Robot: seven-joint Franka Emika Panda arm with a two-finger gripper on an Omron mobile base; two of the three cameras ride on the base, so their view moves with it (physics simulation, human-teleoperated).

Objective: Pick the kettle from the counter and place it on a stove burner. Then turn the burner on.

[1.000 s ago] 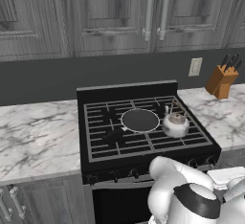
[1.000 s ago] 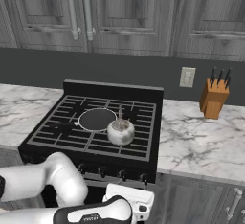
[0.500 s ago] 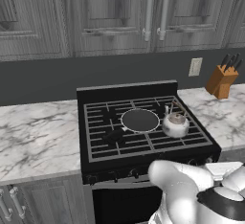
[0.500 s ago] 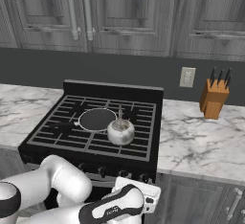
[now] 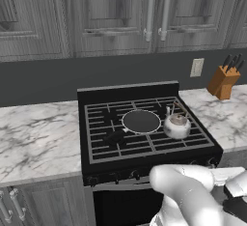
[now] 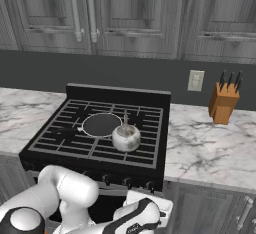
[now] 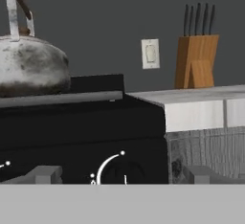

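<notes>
Kettle (image 5: 176, 126) sitting upright on the stove burner (image 5: 185, 133), right-hand part of the black grate, just beside the round flat dark disc (image 5: 141, 121) in the middle of the cooktop. Same story from the right base view: kettle (image 6: 126, 137) on the grate bars, disc (image 6: 101, 125) to its left, close but apart.

Gripper (image 7: 122, 177) down low in front of the stove's front panel, fingers (image 7: 45, 174) spread wide with nothing between them. Facing a knob (image 7: 117, 170) with a white arc marking around it, looks roughly centred between the tips, though hard to say whether touching or just short of it, since the bottom of the hand view cuts it off.

Around it: marble bench (image 5: 34, 133) on both sides of the stove, wooden knife block (image 5: 222, 81) on the right stretch near the back wall, well apart from the kettle. Wall outlet (image 5: 196, 67) between block and stove on the dark backsplash. Grey upper cabinets (image 6: 125, 8) with long bar handles above. More knobs (image 6: 127, 182) along the stove's front edge, partly hidden behind the white arm (image 6: 70, 193).
</notes>
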